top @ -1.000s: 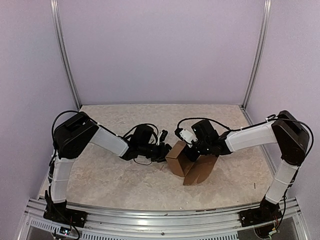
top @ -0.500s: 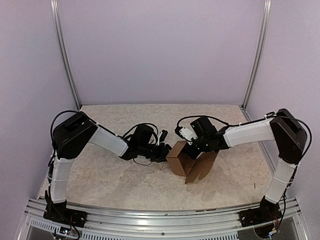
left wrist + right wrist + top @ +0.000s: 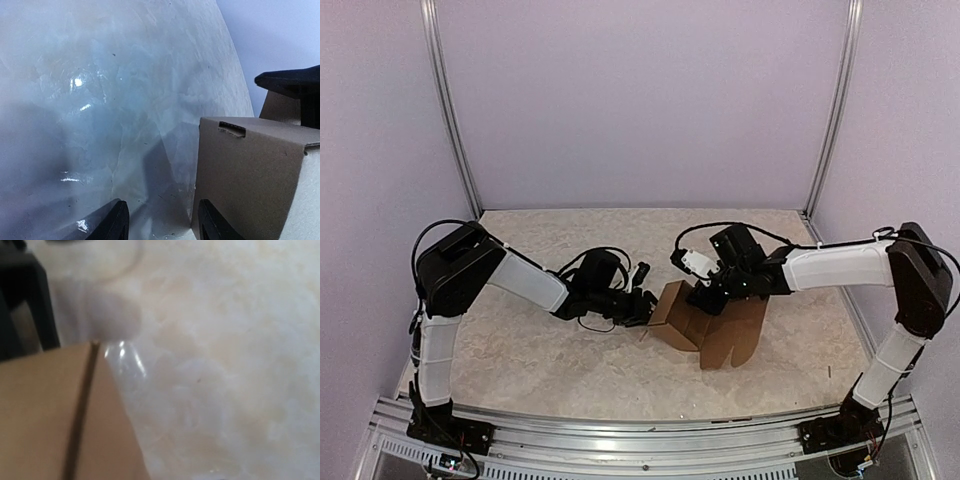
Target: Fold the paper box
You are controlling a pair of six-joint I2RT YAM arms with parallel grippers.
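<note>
The half-folded plain brown cardboard paper box stood on the pale, marbled counter between the two arms. Its walls were raised and its loose flaps splayed toward the near edge. The chief risk, as I judged it, was that the raised panels would spring back flat or the light box would skid, since neither pincer visibly clamped it.

The left pincer lay low, almost on the counter. Its jaws stood partly apart with nothing between them, and one finger was just beside the box's left wall. A push from there with no hold on the far side could slide the box rightward.

The left arm reached in flat from the left, elbow bent. The right arm stretched long and level from the right, with the right pincer over the box's top. It was partly open, but its wrist view was blurred, so I could not tell whether it held cardboard.
</note>
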